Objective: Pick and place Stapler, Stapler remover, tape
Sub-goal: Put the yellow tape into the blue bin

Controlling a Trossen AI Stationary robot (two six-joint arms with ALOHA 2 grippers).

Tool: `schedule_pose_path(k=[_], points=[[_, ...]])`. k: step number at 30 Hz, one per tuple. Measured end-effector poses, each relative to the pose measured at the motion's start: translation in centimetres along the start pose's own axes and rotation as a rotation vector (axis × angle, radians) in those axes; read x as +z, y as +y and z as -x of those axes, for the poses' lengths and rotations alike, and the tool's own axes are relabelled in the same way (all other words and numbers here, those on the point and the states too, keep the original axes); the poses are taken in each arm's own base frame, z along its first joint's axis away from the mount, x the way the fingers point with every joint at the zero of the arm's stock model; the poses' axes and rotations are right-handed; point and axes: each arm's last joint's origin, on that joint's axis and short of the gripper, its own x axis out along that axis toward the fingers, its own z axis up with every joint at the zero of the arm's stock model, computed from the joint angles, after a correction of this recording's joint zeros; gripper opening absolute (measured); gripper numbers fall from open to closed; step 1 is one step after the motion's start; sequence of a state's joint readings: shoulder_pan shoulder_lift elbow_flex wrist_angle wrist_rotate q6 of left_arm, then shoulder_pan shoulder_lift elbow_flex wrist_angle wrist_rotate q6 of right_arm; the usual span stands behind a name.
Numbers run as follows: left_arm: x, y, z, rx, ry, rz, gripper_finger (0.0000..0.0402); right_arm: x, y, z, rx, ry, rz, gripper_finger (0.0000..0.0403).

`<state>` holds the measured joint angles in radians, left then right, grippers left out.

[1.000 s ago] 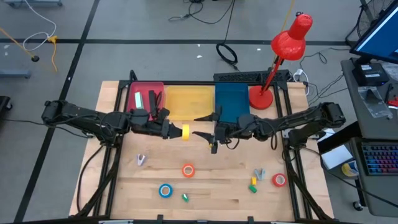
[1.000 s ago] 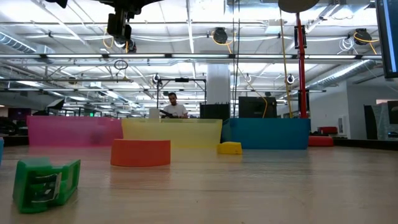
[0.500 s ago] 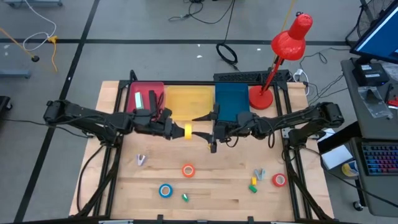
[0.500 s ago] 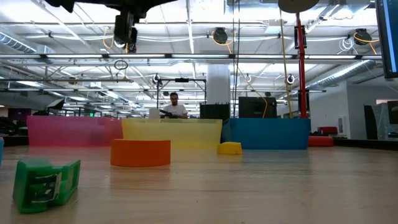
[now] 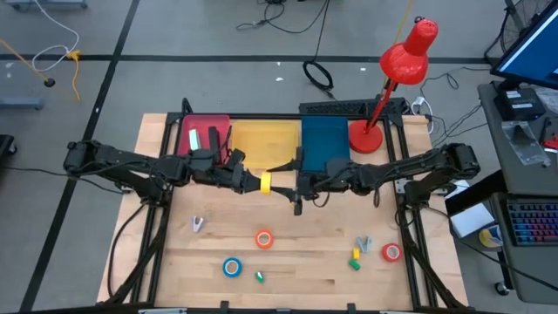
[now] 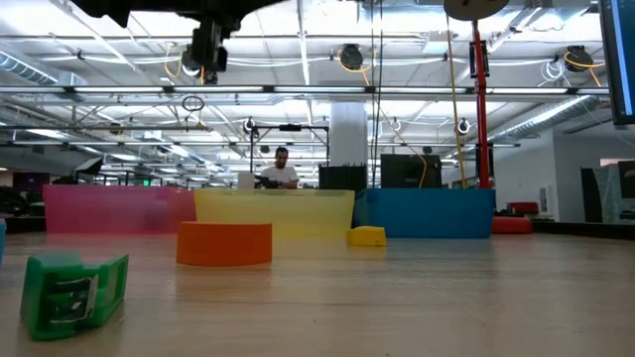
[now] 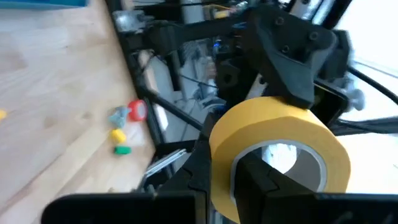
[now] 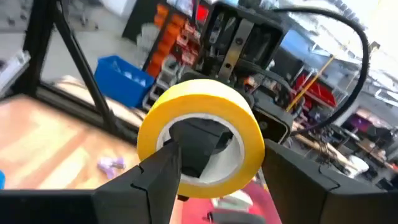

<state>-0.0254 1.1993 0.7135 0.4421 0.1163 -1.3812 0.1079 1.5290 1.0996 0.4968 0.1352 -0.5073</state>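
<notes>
My left gripper point(image 5: 253, 181) hovers over the table's middle, shut on a yellow tape roll point(image 5: 264, 182). My right gripper point(image 5: 281, 179) faces it, open, with a finger on either side of the roll point(image 8: 199, 134); no touch shows. On the table lie an orange roll point(image 5: 263, 238), a blue roll point(image 5: 231, 267) and a red roll point(image 5: 391, 253). Small stapler removers rest flat: a green one point(image 6: 74, 293), a grey-purple one point(image 5: 198, 224), and two more point(image 5: 357, 251). Two long things point(image 5: 202, 139), perhaps staplers, lie in the pink bin point(image 5: 218, 122). My left gripper has one finger point(image 7: 261, 183) inside the roll's hole and the other point(image 7: 199, 168) outside, with the ring wall point(image 7: 221, 158) pinched between them. The fingers come level from the table's left. The roll hangs clear of the table, its hole facing the right gripper.
A yellow bin point(image 5: 266, 142) and a blue bin point(image 5: 324, 144) stand beside the pink one along the far edge. A red desk lamp point(image 5: 405, 52) has its base point(image 5: 366, 138) at the back right. Bare wood lies between the grippers and the near rolls.
The gap between the two grippers has narrowed a little above the table's middle. The yellow roll, still in my left gripper, now sits between the right gripper's open fingertips.
</notes>
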Motion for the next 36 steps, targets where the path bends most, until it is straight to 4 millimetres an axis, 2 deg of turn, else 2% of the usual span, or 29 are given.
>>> schedule_pose_path(k=[22, 36], points=[[-0.5, -0.1, -0.2, -0.011, 0.055, -0.007, 0.0035, 1.3, -0.5, 0.2, -0.059, -0.127, -0.016, 0.0211], [-0.6, 0.3, -0.5, 0.009, 0.061, -0.013, 0.0035, 1.6, -0.7, -0.4, -0.044, -0.098, -0.009, 0.0174]])
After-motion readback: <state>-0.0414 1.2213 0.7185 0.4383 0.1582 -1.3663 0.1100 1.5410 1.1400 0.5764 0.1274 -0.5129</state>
